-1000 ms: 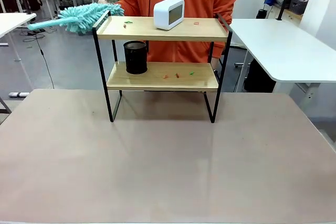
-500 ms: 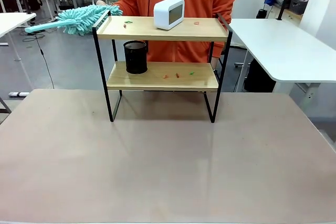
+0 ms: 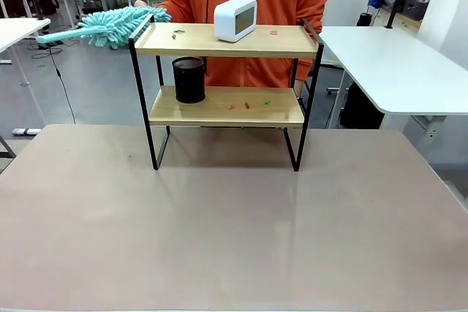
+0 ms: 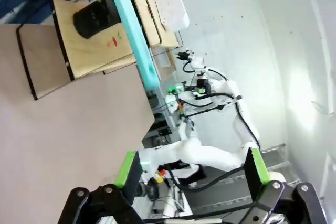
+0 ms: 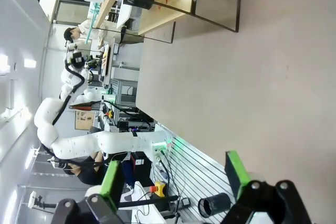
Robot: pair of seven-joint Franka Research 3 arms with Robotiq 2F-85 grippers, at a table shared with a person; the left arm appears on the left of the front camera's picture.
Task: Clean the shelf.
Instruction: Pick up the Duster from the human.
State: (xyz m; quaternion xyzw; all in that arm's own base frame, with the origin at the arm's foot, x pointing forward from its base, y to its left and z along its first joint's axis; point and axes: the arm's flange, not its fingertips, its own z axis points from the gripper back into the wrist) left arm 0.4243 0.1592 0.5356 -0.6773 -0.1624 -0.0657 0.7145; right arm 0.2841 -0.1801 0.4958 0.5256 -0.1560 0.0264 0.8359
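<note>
A fluffy teal duster [image 3: 117, 25] at the top-left corner of the two-tier wooden shelf in a black metal frame [image 3: 205, 112] had drifted slightly left since a second before. The shelf stayed at the far middle of the tan table [image 3: 219, 239]. The left gripper [image 4: 192, 174] and right gripper [image 5: 173, 177] both hung with jaws apart, holding nothing.

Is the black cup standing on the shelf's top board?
No, the black cup stands at the left end of the lower board.
</note>
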